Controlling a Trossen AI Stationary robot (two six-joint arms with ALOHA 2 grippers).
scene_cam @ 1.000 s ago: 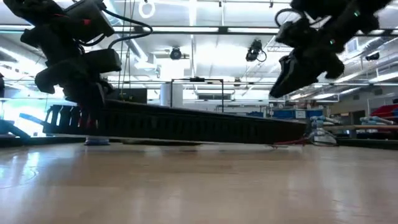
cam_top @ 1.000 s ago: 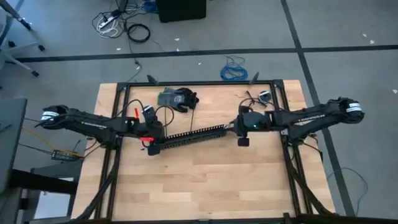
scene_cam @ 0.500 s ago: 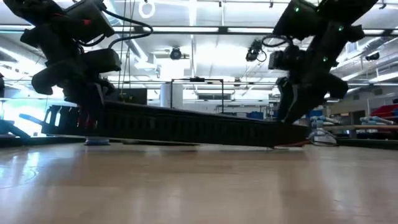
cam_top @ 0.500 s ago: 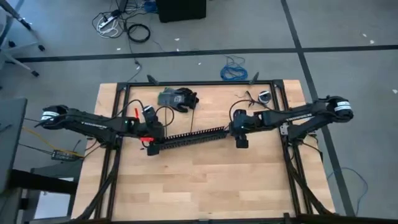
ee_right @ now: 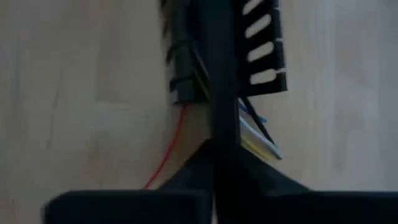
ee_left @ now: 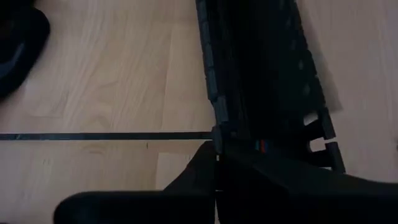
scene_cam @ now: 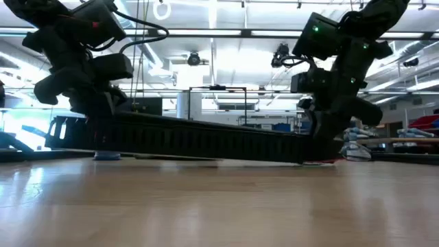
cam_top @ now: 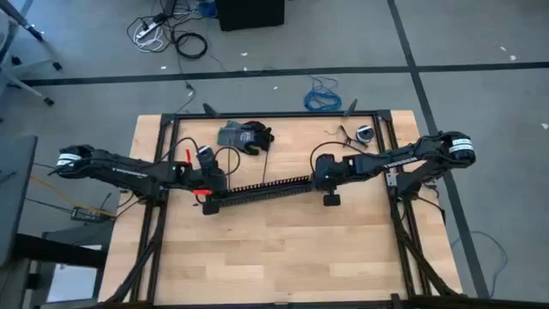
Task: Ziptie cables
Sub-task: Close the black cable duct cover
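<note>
r gripper (cam_top: 319, 176) is down at the 3 o'clock end of the slotted black duct (cam_top: 257, 188), closed on the dark strip sticking out of it, l gripper (cam_top: 208, 196) pinching the 9 o'clock end, prob to pin it so the cables (ee_right: 252, 127) inside stay bundled for tying.

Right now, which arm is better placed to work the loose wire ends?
Probably right: right gripper sits at the slotted strip's end where coloured wires stick out. Left gripper is at the far end, pinning the strip.
</note>
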